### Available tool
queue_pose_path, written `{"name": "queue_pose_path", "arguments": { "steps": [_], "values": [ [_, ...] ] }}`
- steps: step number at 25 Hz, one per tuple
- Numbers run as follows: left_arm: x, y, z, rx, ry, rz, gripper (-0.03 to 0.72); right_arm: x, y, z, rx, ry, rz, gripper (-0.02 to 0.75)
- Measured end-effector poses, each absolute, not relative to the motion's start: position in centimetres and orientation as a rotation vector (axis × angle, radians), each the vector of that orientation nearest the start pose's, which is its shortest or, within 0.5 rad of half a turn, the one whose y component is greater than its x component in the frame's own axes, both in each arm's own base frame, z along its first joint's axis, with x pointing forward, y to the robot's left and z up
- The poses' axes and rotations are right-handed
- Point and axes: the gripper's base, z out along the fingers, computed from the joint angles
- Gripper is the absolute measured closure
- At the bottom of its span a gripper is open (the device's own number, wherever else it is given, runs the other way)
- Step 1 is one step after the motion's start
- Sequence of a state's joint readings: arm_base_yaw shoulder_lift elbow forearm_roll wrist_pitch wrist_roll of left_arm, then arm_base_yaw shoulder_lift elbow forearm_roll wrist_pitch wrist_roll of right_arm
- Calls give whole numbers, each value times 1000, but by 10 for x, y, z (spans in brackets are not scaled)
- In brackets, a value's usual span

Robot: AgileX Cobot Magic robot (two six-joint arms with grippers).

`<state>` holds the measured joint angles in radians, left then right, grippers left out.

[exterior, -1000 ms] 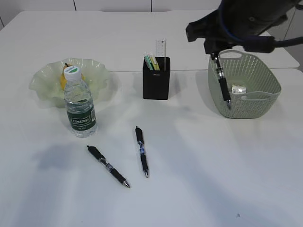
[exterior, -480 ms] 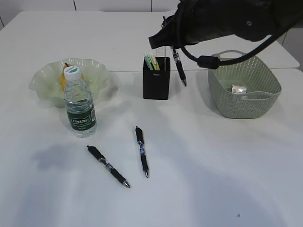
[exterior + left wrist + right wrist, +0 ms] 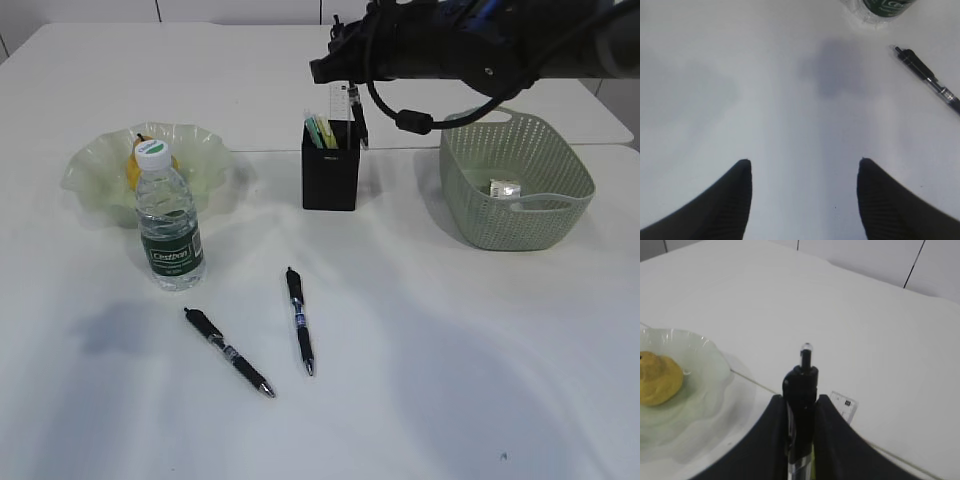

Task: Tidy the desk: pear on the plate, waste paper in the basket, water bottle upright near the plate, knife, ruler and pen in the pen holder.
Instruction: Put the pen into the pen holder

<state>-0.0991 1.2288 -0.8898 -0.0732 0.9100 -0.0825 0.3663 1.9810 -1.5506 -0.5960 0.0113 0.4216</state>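
Observation:
My right gripper (image 3: 800, 402) is shut on a black pen (image 3: 800, 382), which it holds upright. In the exterior view this pen (image 3: 356, 118) hangs at the right rim of the black pen holder (image 3: 330, 172), and I cannot tell whether its tip is inside. A ruler (image 3: 340, 100) and a green-yellow item stand in the holder. Two more black pens (image 3: 300, 320) (image 3: 228, 352) lie on the table. The water bottle (image 3: 168, 215) stands upright by the plate (image 3: 205, 160), which holds the pear (image 3: 133, 168). My left gripper (image 3: 803, 165) is open and empty over bare table.
The green basket (image 3: 520, 215) at the right holds the waste paper (image 3: 503, 187). My right arm (image 3: 470, 45) stretches across the back of the table above the holder and basket. One loose pen (image 3: 927, 80) and the bottle's base (image 3: 880, 6) show in the left wrist view.
My right arm has swung left from over the basket to the pen holder, carrying the pen. The pen now hangs at the holder's rim. Nothing else moved.

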Motion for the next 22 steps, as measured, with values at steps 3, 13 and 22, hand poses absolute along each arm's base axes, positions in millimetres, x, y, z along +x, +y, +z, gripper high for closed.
{"name": "queue_pose_path", "arguments": {
  "steps": [3,13,22],
  "values": [
    [226,-28,278,-23,2722,-144,223,460,174,272,-503,1805,147,625],
    [226,-28,278,-23,2720,-144,223,482,184,246,-498,1726,242,625],
    [226,-28,278,-23,2719,-144,223,497,170,225,-420,1702,303,624]
  ]
}}
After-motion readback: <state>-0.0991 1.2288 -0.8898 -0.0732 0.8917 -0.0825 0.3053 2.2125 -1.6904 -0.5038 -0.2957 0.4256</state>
